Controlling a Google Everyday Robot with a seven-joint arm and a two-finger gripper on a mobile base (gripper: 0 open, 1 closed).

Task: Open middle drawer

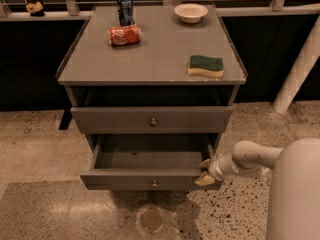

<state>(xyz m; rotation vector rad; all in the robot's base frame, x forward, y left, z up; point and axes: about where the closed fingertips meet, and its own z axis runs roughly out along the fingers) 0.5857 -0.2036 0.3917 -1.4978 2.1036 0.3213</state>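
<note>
The middle drawer [150, 179] stands pulled well out of the grey cabinet. Its plain grey inside shows, and a small round knob [154, 183] sits at the centre of its front. My gripper [204, 172] is at the right end of that drawer's front, against the corner, and the white arm reaches in from the lower right. Above it, the taller-fronted drawer [152, 120] with its own knob is nearly closed. Only floor shows below the open drawer.
On the cabinet top [150, 59] lie a green and yellow sponge [205, 66], a red can on its side [124, 35], an upright blue can [125, 9] and a white bowl [191, 12]. My white body [295, 194] fills the lower right. A white post [300, 69] leans at right.
</note>
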